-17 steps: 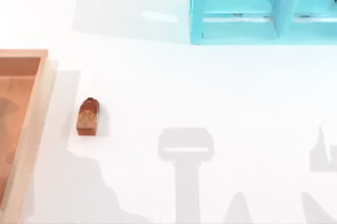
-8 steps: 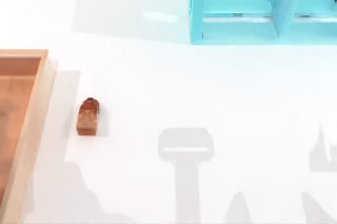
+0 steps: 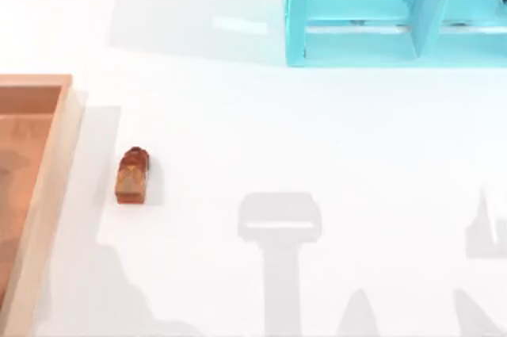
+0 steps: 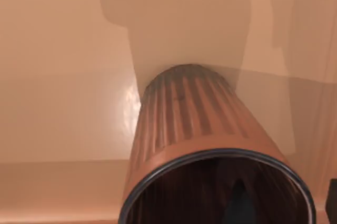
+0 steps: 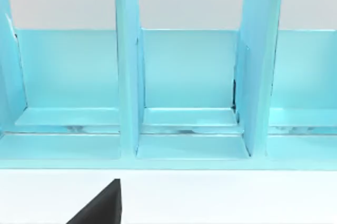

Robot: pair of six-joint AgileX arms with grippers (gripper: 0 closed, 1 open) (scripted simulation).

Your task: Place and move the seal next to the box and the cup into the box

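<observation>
The small reddish-brown glossy seal [image 3: 132,176] sits on the white desk [image 3: 317,139] just beside the pale-wood-rimmed shallow box [image 3: 49,186], seemingly done. In the left wrist view, the ribbed coppery cup [image 4: 205,145] hangs over the box's orange-brown floor; whether the left end effector grips it cannot be told. The right arm faces the turquoise shelf frame [image 5: 174,92], idle.

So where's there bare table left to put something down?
Widest free stretch: between the seal and the turquoise shelf, running to the table's right edge. It is tight between the seal and the box rim.
</observation>
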